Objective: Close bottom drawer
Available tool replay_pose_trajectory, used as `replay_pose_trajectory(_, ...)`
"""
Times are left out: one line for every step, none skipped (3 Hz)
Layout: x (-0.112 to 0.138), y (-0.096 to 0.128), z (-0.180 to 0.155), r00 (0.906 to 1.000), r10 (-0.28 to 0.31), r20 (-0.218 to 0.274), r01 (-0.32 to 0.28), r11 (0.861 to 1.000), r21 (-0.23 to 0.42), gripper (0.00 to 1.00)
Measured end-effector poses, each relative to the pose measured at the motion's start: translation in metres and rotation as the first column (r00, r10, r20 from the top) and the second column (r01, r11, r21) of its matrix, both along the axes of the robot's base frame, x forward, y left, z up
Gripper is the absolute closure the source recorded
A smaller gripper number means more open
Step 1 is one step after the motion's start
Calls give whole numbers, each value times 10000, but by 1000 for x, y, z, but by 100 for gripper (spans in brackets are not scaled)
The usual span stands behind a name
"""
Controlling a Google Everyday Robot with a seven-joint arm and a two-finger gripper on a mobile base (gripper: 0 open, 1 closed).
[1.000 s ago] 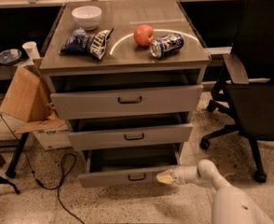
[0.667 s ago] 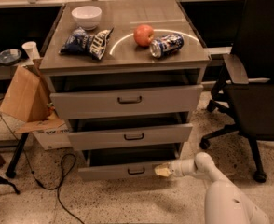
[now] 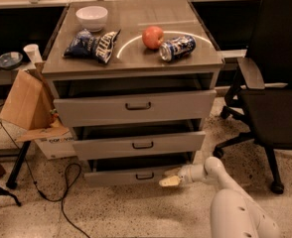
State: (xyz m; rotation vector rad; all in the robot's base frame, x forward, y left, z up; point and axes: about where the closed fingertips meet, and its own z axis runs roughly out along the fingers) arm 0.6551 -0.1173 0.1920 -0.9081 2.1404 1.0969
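The grey cabinet has three drawers, all pulled out a little. The bottom drawer (image 3: 131, 175) is the lowest, a low flat grey front with a small dark bar handle (image 3: 145, 176). It stands out only slightly, with a dark gap above it. My gripper (image 3: 170, 180) reaches in from the lower right on a white arm, and its yellowish tip rests against the right end of the bottom drawer's front. The middle drawer (image 3: 141, 145) and the top drawer (image 3: 136, 107) sit above.
On the cabinet top lie a white bowl (image 3: 92, 17), a chip bag (image 3: 92, 44), a red apple (image 3: 153, 36) and a tipped can (image 3: 177, 47). A black office chair (image 3: 272, 93) stands right. A cardboard box (image 3: 27, 103) and a floor cable (image 3: 61, 192) lie left.
The bottom drawer has slid inward toward the cabinet, and my gripper has followed it, moving up and away from the camera against the drawer front.
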Motion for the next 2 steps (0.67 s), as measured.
replay_pose_trajectory(0, 3, -9, 9997, 175, -156, -174, 9998, 82, 0)
replay_pose_trajectory(0, 3, -9, 9997, 175, -156, -174, 9998, 82, 0)
